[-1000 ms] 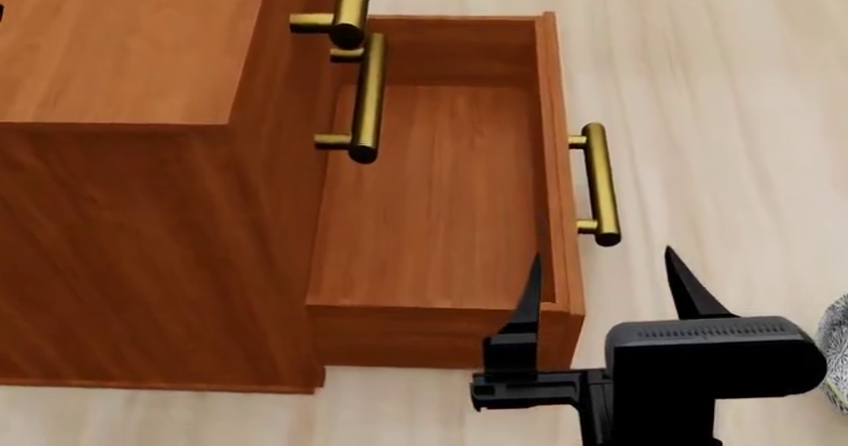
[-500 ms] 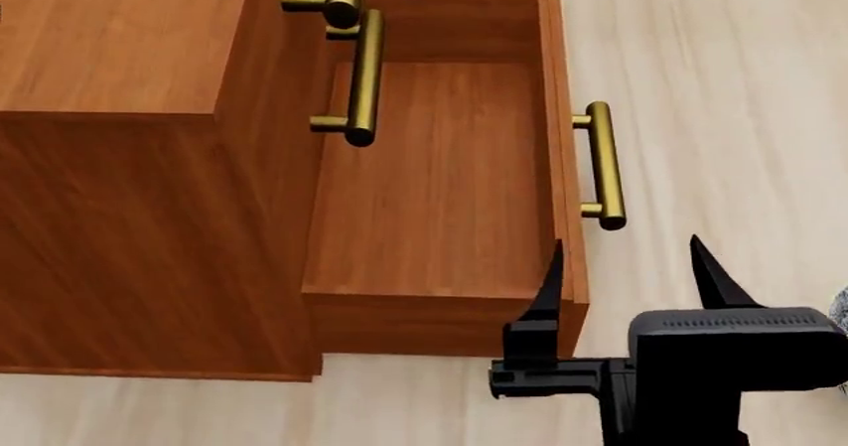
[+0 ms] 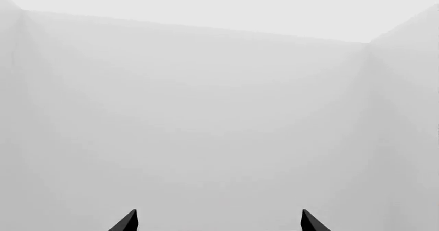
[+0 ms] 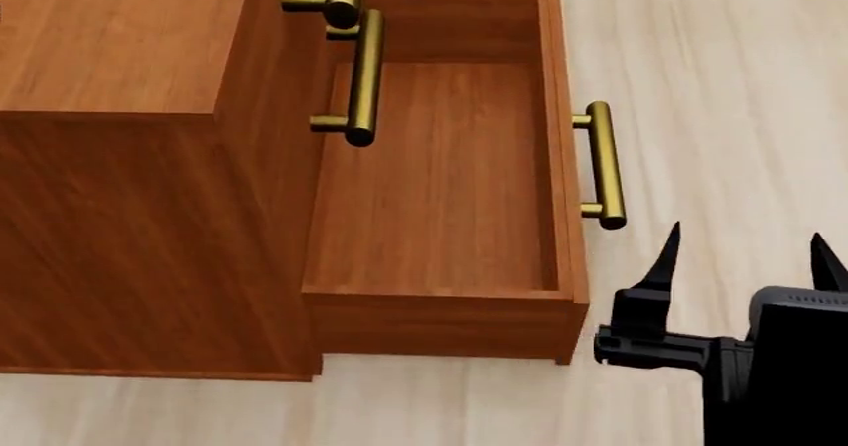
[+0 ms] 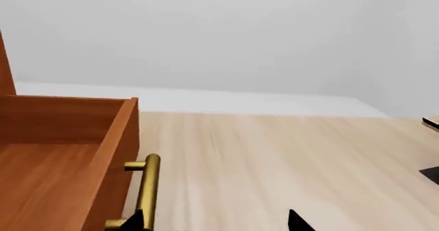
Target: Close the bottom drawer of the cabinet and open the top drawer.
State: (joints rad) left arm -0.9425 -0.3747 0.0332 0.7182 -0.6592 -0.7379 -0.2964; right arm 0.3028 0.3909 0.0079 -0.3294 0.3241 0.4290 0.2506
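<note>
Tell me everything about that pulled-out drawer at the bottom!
The bottom drawer is an open box of reddish-brown wood with visible grain, pulled far out of the cabinet above the pale floor. Nothing lies inside it. Its front panel carries one brass bar handle on two short posts. The handles of the two drawers above hang over its back part. The right gripper, jaws apart, hovers beside the front corner, apart from the handle and not touching the drawer.
</note>
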